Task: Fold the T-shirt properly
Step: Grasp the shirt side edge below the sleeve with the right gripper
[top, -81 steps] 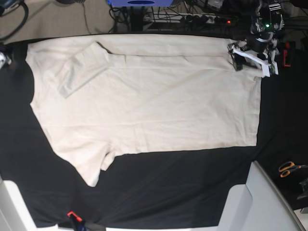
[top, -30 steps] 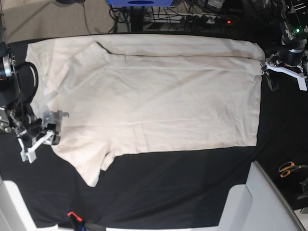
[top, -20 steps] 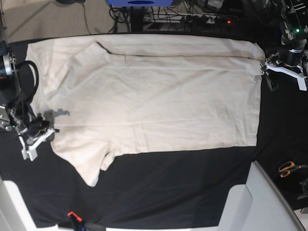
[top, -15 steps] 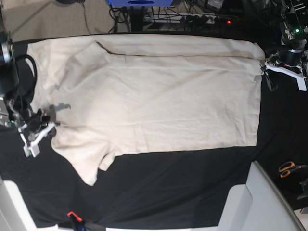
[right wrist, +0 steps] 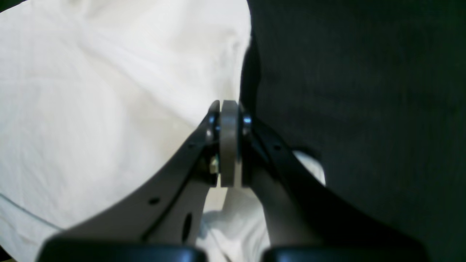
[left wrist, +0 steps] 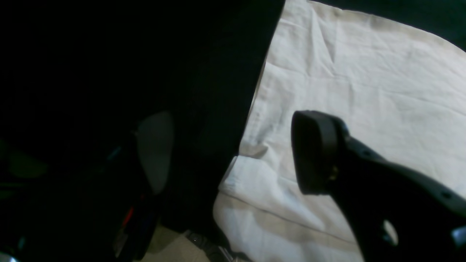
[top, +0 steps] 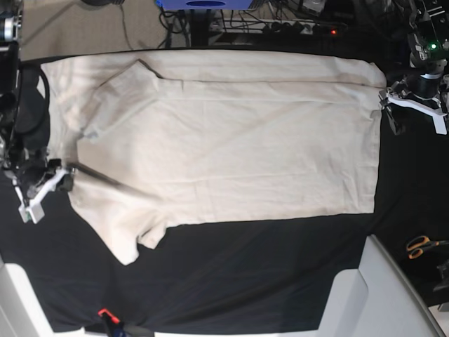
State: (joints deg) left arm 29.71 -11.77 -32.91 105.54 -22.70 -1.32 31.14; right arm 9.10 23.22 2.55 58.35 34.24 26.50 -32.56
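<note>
The cream T-shirt (top: 231,140) lies spread on the black table (top: 252,281), neck end to the left and hem to the right. Its far sleeve (top: 116,98) is folded onto the body. My right gripper (top: 63,179) sits at the shirt's left edge above the near sleeve (top: 130,239). In the right wrist view this gripper (right wrist: 229,145) is shut, with the T-shirt (right wrist: 109,91) bunched under its tips. My left gripper (top: 391,112) hangs open beside the hem's far corner. In the left wrist view the gripper (left wrist: 233,149) straddles the T-shirt's (left wrist: 364,91) hem edge without touching it.
Orange-handled scissors (top: 421,246) lie off the table's right side. Pale grey panels stand at the bottom right (top: 386,295) and bottom left (top: 14,302). Cables and a blue object (top: 203,3) sit behind the far edge. A small red item (top: 105,313) lies at the front.
My right gripper has shut on the shirt's left edge and drawn it up and left; a raised crease now shows and the near sleeve has shifted left. The left arm has risen and moved aside.
</note>
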